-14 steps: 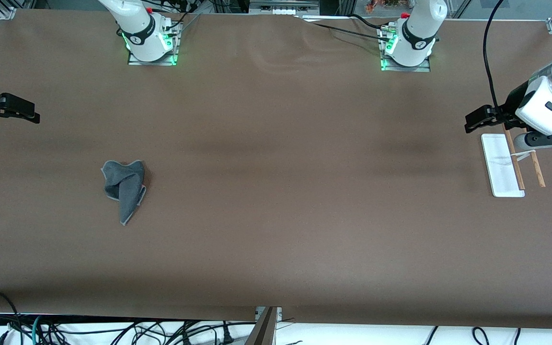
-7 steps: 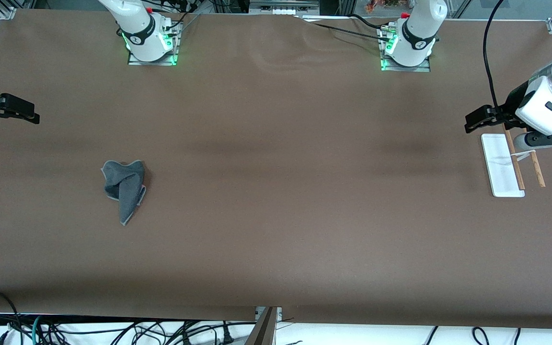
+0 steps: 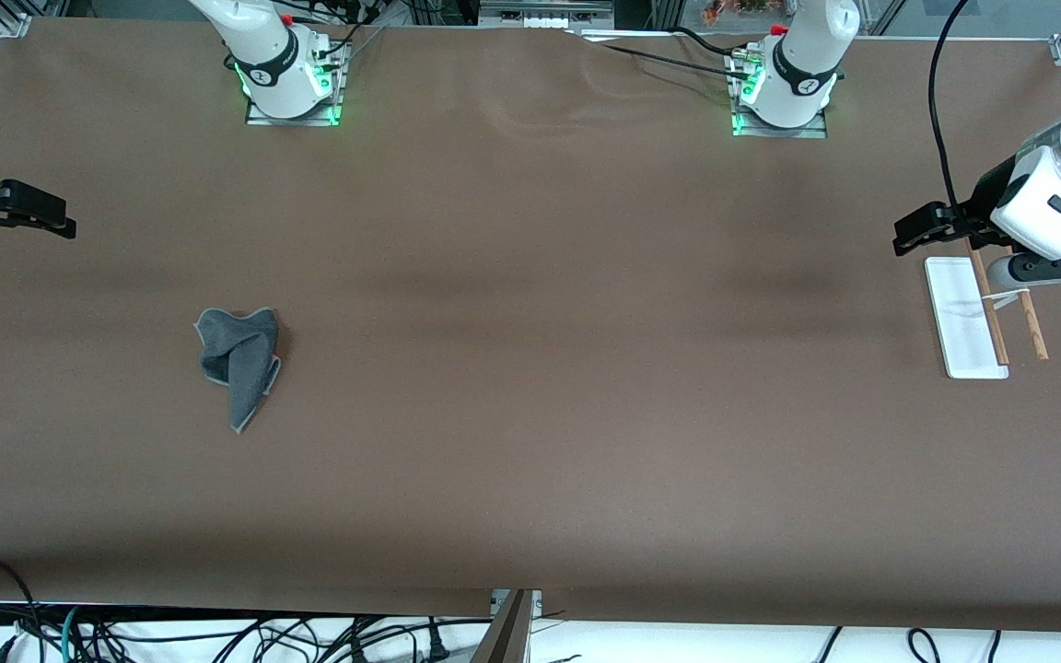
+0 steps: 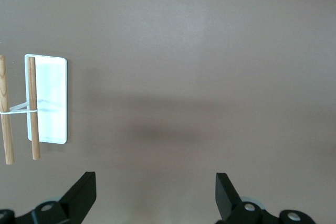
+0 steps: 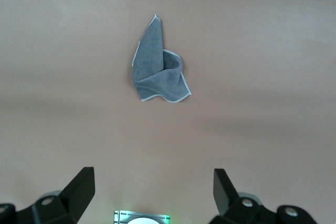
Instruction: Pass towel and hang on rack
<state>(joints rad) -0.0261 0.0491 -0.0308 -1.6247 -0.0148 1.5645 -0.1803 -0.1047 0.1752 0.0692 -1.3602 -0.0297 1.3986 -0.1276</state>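
Where folded, towel (image 3: 238,364) underside hidden, crumpled

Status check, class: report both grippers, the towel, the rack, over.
Left gripper open, above the table beside the rack. Right gripper open, high, empty. Towel crumpled on the table, untouched.

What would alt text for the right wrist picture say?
A small crumpled dark grey towel with a pale stitched edge lies on the bare brown table. The right gripper is above it, empty, its two black fingers spread wide open.
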